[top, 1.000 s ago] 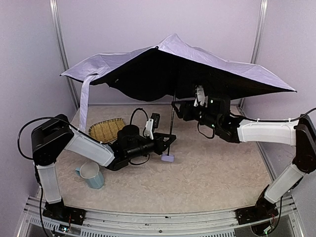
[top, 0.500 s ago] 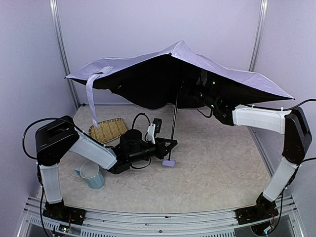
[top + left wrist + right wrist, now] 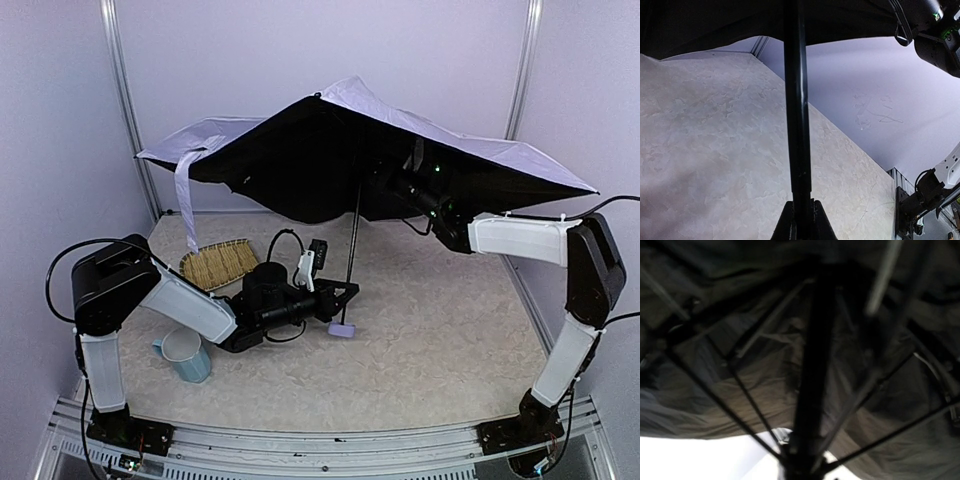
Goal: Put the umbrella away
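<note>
Beige tabletop point(image 3: 440, 345) | umbrella point(image 3: 300, 165) open | shaft point(image 3: 353, 245) near-upright, handle point(image 3: 342, 329) down

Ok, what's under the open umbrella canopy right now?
Under the umbrella: its black shaft, clamped low by the left gripper, and the right gripper up near the ribs. The right jaws are lost against the black lining.

Left arm point(image 3: 185, 300): white link shells, black rounded joint housings, black cable point(image 3: 50, 275) looping off the shoulder at mid-left. Black wrist camera point(image 3: 301, 264) on a white bracket. Left claw point(image 3: 342, 291) black. Right arm point(image 3: 520, 238): same white-and-black build, thin black cable along the upper link, green lights point(image 3: 437, 172) near the wrist. Black bases point(image 3: 120, 432) on a metal rail point(image 3: 320, 441), lower edge.
</note>
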Motion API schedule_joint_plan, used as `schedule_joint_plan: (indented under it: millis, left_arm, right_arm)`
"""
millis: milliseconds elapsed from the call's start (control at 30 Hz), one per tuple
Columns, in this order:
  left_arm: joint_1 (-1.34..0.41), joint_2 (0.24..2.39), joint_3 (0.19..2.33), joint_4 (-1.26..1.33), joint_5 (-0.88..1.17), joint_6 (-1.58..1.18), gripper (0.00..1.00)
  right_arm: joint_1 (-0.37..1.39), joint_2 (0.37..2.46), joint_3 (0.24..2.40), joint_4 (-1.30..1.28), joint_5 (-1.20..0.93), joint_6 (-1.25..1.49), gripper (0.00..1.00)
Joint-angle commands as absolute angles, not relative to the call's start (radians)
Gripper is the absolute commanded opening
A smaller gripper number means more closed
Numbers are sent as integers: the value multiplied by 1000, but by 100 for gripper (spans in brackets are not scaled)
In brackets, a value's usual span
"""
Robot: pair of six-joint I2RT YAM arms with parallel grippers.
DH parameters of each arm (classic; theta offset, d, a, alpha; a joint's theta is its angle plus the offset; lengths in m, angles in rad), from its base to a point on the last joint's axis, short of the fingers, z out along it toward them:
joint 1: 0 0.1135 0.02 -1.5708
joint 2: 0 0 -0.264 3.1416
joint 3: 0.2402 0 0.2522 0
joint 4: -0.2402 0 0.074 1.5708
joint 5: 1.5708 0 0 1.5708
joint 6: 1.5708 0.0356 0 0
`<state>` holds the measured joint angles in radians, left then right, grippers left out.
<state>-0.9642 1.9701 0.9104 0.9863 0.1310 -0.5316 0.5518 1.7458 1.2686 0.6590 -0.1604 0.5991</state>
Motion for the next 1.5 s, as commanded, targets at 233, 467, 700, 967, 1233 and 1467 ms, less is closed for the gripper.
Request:
schedule_joint_plan:
  millis: [233,467,700,967,1233,1467]
  left_arm:
    - [-948,1933,921,1089,161,-446,0]
    - [-892,1901,968,1057,201,-427,0]
    - [-901,1915,998,1061,206,-419,0]
    - [-902,1907,1010,1066,186,-399,0]
    - [-894,1907,1022,1056,186,-375,0]
    - [-895,1914,1034,1049,187,-377,0]
  right_arm:
    - [533,1770,1264,617,-248,588,4]
    - [617,1726,1125,471,-314,467,5]
    - [707,1684,987,442,-246,397,8]
    - [760,1677,876,423,-215,409,9]
    - [797,1651,794,420,-168,438,11]
    - [837,1660,785,406,-153,444,13]
